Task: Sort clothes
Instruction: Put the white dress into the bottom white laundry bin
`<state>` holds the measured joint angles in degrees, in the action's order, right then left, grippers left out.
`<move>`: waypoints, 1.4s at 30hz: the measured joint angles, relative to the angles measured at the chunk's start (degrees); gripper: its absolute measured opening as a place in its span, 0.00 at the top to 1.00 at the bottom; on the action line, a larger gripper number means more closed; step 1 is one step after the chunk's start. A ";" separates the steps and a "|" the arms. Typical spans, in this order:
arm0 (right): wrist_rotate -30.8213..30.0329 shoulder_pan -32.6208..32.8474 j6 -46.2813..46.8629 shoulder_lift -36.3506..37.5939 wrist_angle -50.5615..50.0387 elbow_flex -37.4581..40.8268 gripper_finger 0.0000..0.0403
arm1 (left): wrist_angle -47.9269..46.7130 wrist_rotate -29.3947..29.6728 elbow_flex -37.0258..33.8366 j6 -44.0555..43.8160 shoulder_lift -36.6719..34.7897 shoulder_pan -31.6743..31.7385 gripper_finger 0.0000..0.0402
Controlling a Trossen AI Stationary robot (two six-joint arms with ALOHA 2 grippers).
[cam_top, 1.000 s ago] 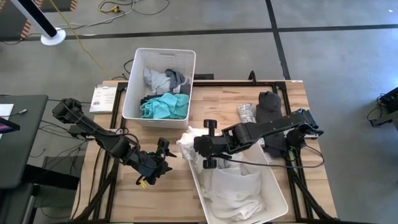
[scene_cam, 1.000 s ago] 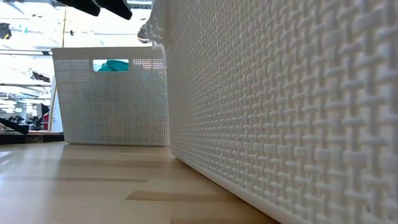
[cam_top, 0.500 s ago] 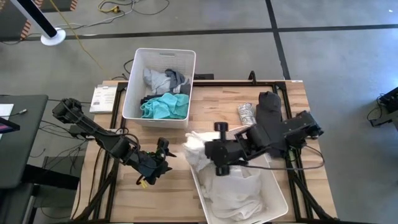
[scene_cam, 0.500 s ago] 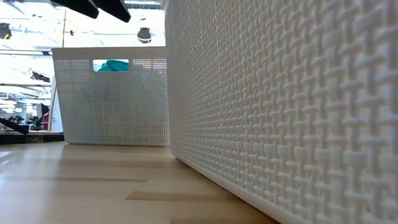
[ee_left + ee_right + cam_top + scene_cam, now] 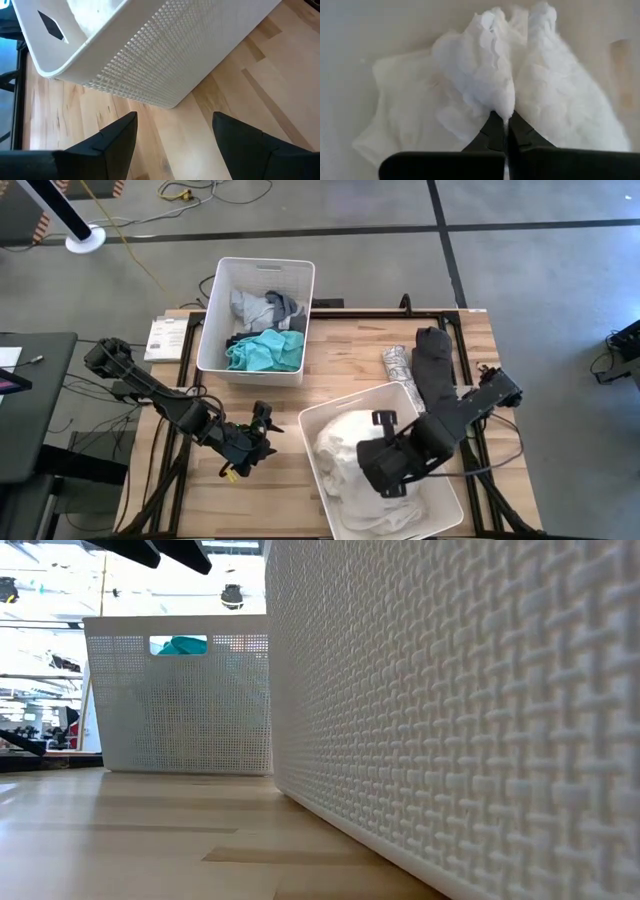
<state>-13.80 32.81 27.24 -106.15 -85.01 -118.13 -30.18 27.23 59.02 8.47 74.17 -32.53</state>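
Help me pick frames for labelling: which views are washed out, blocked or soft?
Low view: the near bin's woven wall fills most of the frame, and the room behind is blown out bright. Right wrist view: white garment on the white bin is low in contrast, with soft folds. High view: evenly lit and clear. Left wrist view: sharp on the table.
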 joint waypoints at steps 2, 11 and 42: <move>2.17 -0.18 -0.04 0.02 2.23 3.03 0.99 | 0.22 -0.03 0.00 -0.10 0.00 0.00 0.37; 14.16 -4.51 -1.97 -0.07 19.02 23.02 0.99 | 0.23 -1.10 0.00 -0.96 0.00 0.00 0.37; 25.18 -16.46 -11.27 0.30 49.80 37.99 0.64 | 14.40 -6.13 0.00 9.60 0.00 1.82 0.37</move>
<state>11.38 16.34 15.98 -105.84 -35.21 -80.14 -15.78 21.10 59.02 18.07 74.17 -30.71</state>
